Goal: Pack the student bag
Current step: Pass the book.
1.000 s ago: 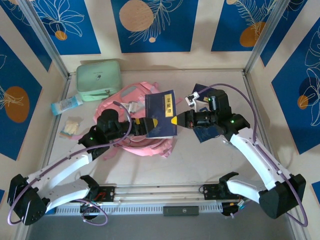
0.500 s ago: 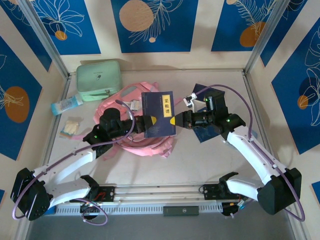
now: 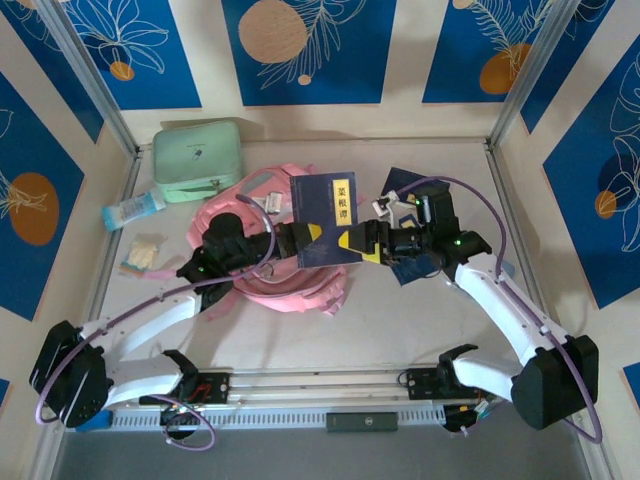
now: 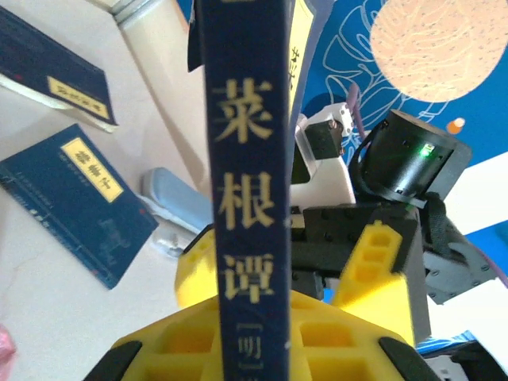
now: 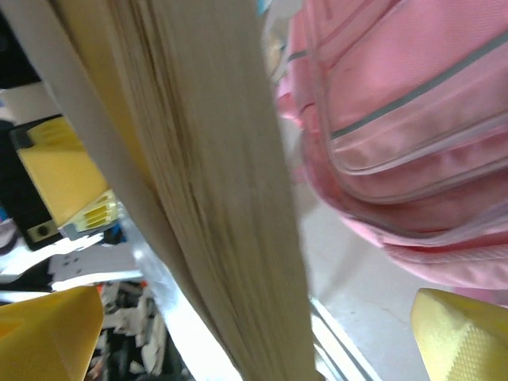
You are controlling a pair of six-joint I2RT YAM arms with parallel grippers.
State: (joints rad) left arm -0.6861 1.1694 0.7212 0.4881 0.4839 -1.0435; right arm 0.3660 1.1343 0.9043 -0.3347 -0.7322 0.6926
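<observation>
Clamping down on the spine edge of the dark blue book (image 3: 325,218), the left end effector (image 3: 312,238) is gripping it tight and holding it up above the bag. Opposite, the right end effector (image 3: 348,241) is gaping wide, its yellow fingers (image 5: 48,337) standing apart on either side of the page edge and gripping nothing. Beneath them the student bag (image 3: 290,288) is lying slumped on the counter (image 3: 390,320), left of centre, with pink straps looping toward the arms. It is looking soft and light, likely to sag and slide when pushed. I'd be taking it by the zip rim of its opening or by a strap, not by the loose cloth. The left wrist camera is giving us the gold lettering down the spine and two more blue books (image 4: 71,198) lying flat beyond. The right wrist camera is giving the cream page block instead, with the bag's pink seams right behind it. From above, a mint green case (image 3: 197,160) is sitting just beyond the bag.
</observation>
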